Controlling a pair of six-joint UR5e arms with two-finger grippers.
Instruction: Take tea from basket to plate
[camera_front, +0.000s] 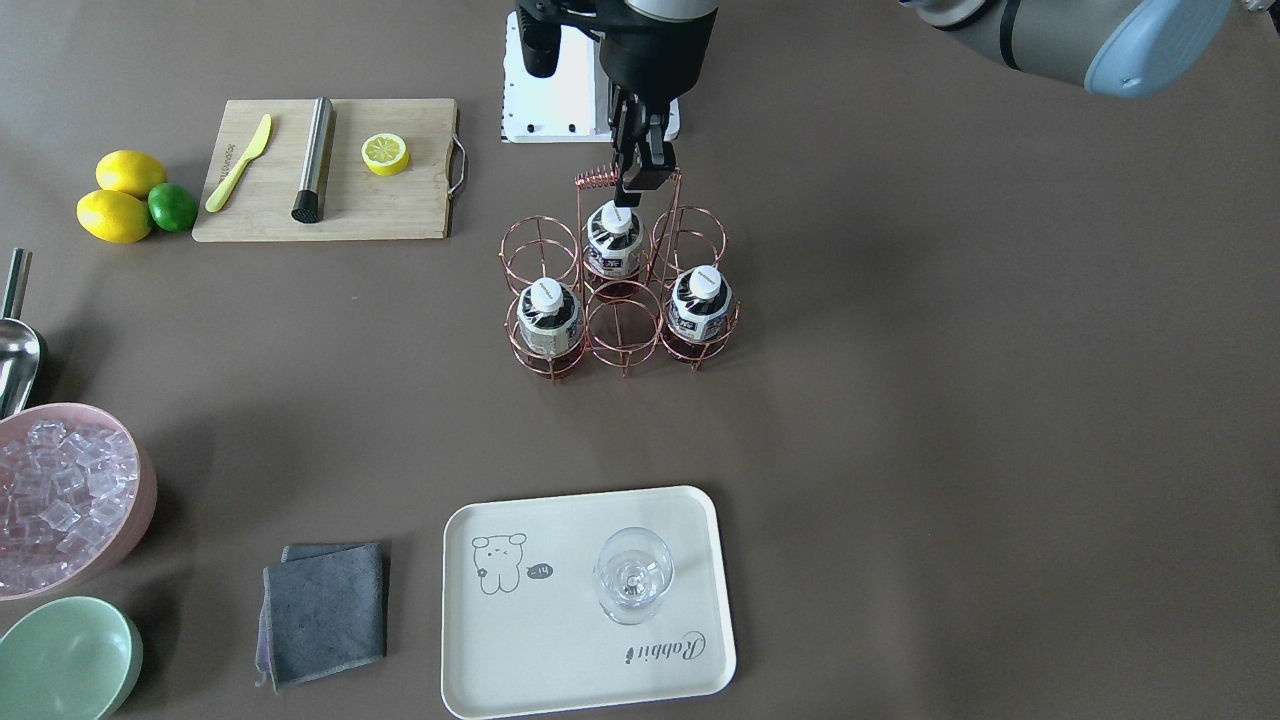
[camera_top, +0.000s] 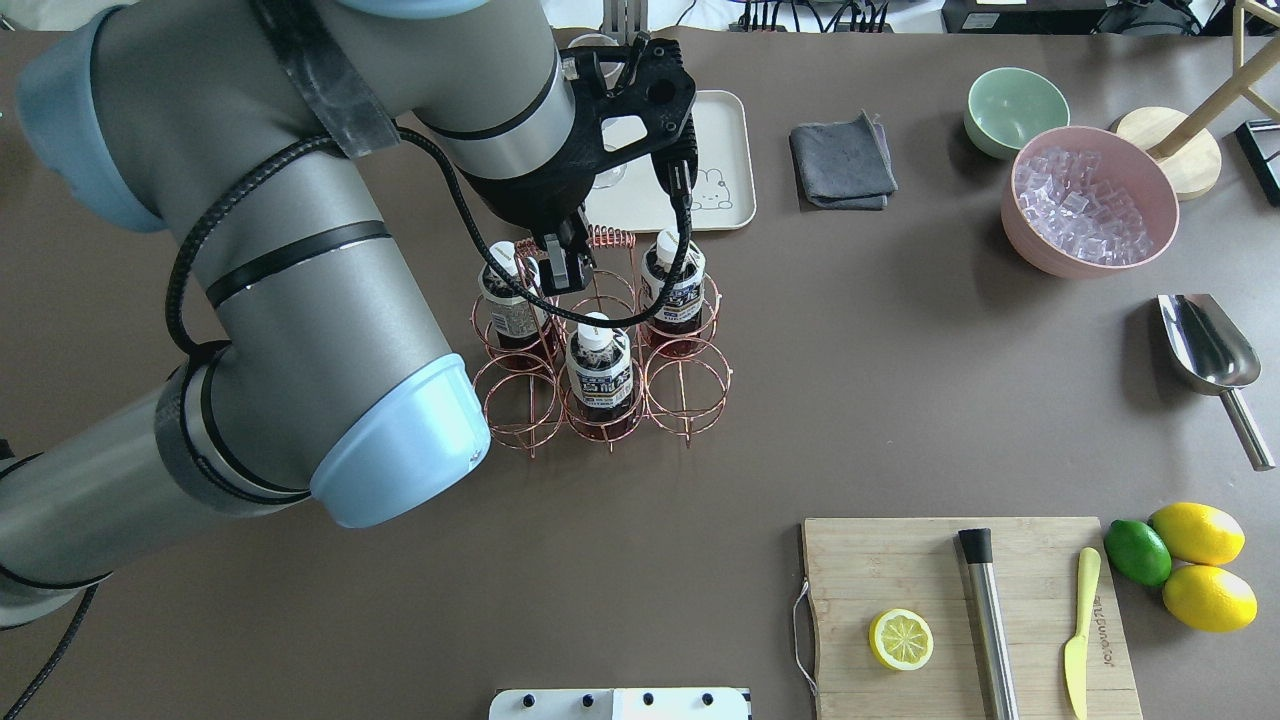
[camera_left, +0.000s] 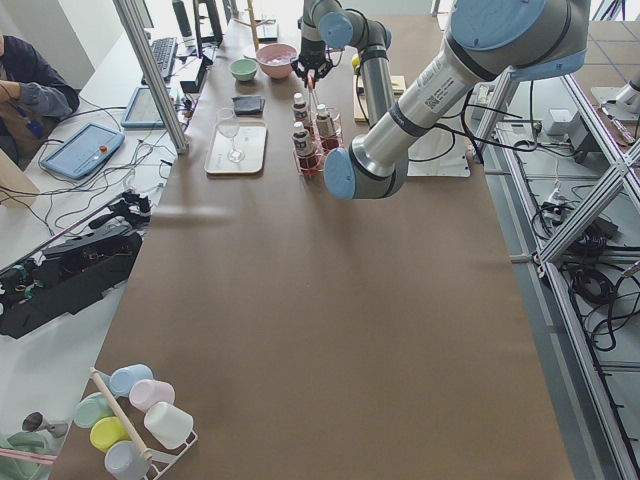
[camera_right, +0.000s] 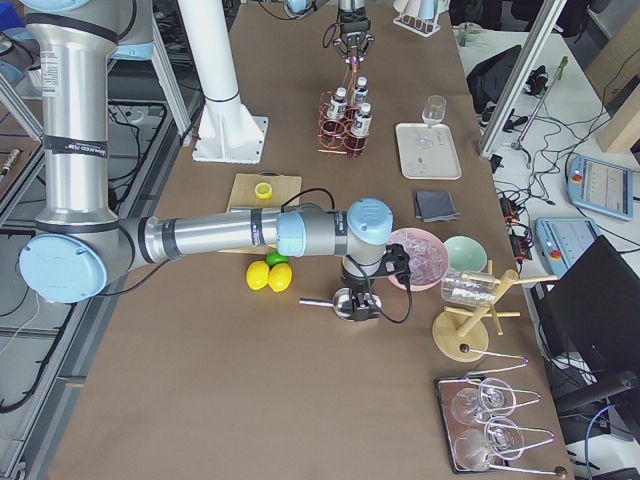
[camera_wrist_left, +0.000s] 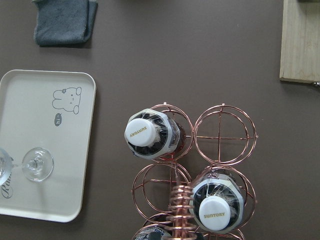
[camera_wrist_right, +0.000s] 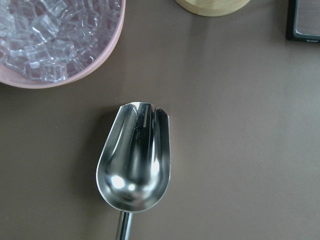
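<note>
Over the basket (camera_front: 625, 335), the left tool (camera_front: 640, 185) hangs just above one tea (camera_front: 612, 245); open or closed I cannot tell, same for the right tool (camera_right: 358, 305).

Brown matte table (camera_front: 950, 400); copper wire basket held up over mid-table; directly on it: cream tray (camera_front: 560, 640) near the operators' edge, grey cloth (camera_front: 325, 610) just beside it; green bowl (camera_front: 65, 655), pink ice bowl (camera_front: 140, 480), steel scoop (camera_front: 15, 350) at one end; wooden cutting board (camera_front: 400, 200), with one lemon (camera_front: 130, 172), another lemon (camera_front: 113, 216) and a lime (camera_front: 172, 207) clustered beside it.
</note>
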